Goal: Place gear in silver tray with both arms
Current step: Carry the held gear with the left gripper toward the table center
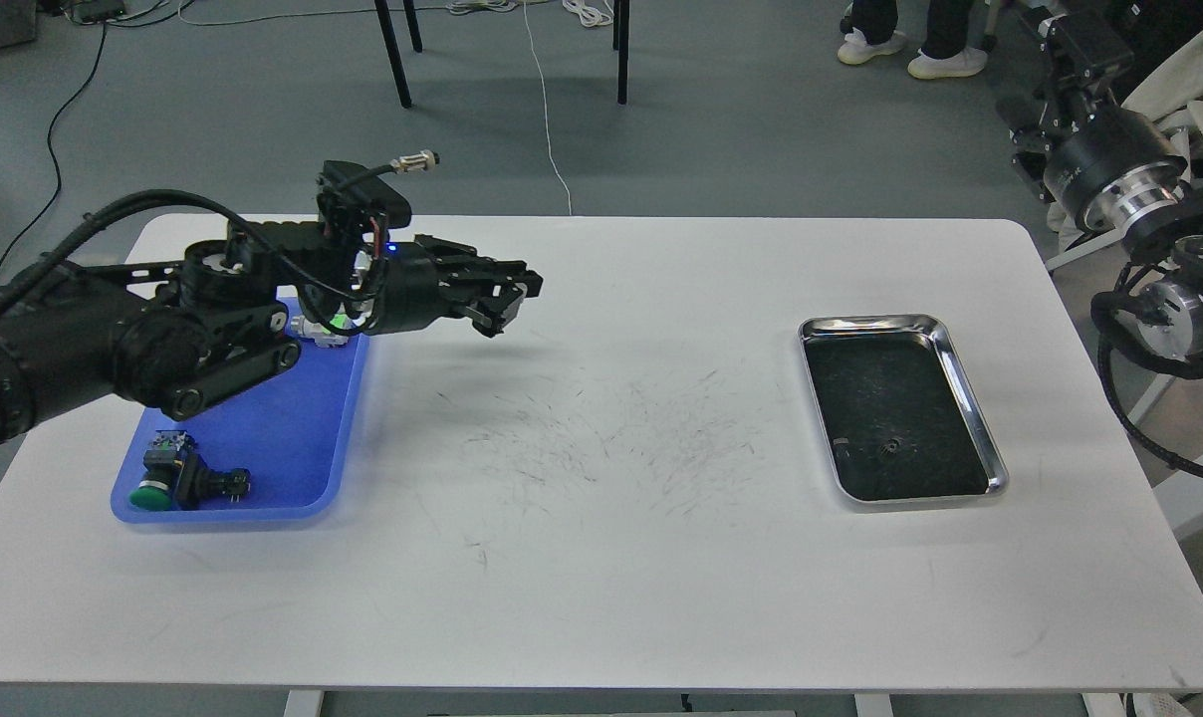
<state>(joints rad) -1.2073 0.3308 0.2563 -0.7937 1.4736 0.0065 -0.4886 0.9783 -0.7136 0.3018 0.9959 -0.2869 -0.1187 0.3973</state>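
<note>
The silver tray [972,398] lies on the right part of the white table [601,558], with a dark scuffed bottom and only a small speck [888,447] in it. My left arm reaches in from the left, and its gripper [507,299] hangs above the table just right of the blue tray [283,448]. Its dark fingers [522,279] sit close together, and I cannot tell whether anything is between them. No gear shows plainly. Of my right arm the thick joints [1124,179] show at the right edge; its gripper is in view near the top right.
The blue plastic tray holds a black part with a green button [173,478] near its front. A small white and green part [323,329] shows under my left wrist. Chair legs, cables and a person's feet are on the floor beyond the table.
</note>
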